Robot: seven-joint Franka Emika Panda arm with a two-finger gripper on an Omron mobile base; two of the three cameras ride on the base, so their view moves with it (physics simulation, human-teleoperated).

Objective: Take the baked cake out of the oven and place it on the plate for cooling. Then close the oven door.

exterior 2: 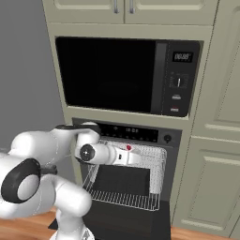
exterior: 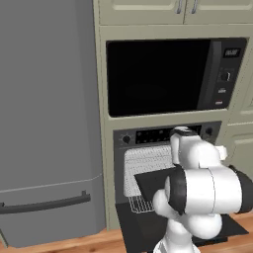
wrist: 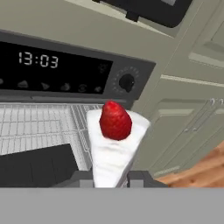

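Cream cabinets frame one black microwave (exterior 2: 122,75) above one oven (exterior 2: 136,133), whose door (exterior: 148,230) lies dropped open, wire rack (exterior 2: 136,199) pulled forward with a dark tray (exterior 2: 119,180) on it. Up front, the tool (wrist: 111,177) is clenched on one white cake (wrist: 111,151) slice, one strawberry (wrist: 115,121) on top, held just outside the cavity below the display. One grey fridge (exterior: 47,123) stands left.

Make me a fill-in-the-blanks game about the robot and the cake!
1. The claw is pinching a white slice of cake with a red ____ on top.
2. The oven door is ____.
3. The clock on the oven reads ____.

Missing words: strawberry; open; 13:03
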